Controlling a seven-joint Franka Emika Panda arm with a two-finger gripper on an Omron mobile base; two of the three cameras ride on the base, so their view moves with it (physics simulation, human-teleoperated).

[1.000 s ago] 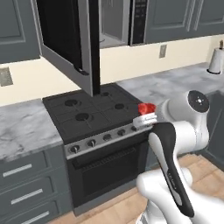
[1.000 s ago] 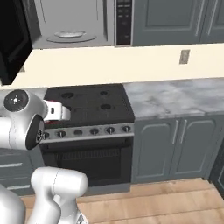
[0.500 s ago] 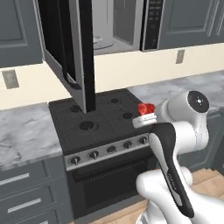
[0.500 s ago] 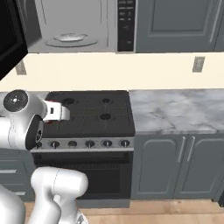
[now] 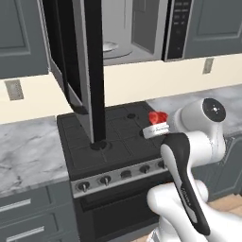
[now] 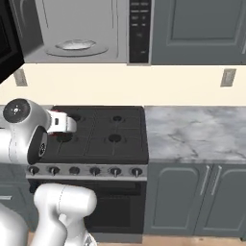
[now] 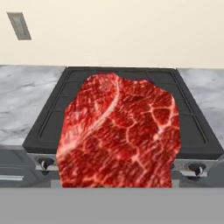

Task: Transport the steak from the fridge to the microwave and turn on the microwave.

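The steak (image 5: pixel 157 116), a bright red marbled chunk, sits in my gripper (image 5: pixel 156 124), which is shut on it above the right side of the black stove (image 5: pixel 118 142). In the hand view the steak (image 7: pixel 118 131) covers the fingertips. From the right base view, the gripper (image 6: pixel 61 122) sits over the stove's left burners. The microwave (image 5: pixel 137 28) hangs above the stove, well above the gripper. Its dark door (image 5: pixel 90 71) is swung wide open, showing a grey interior with a round turntable (image 6: pixel 76 45). Its black button panel (image 6: pixel 139 29) is at the right. The fridge is out of view.
The open microwave door juts out over the stove's left half at gripper height and above. Marble counters (image 6: pixel 192 132) flank the stove (image 6: pixel 105 134), with grey cabinets (image 6: pixel 192 192) below and above. Wall outlets (image 5: pixel 14 90) sit on the cream backsplash.
The whole picture has shifted as the base drove, bringing the stove and the microwave more squarely in front. The gripper keeps its hold on the steak in the same pose.
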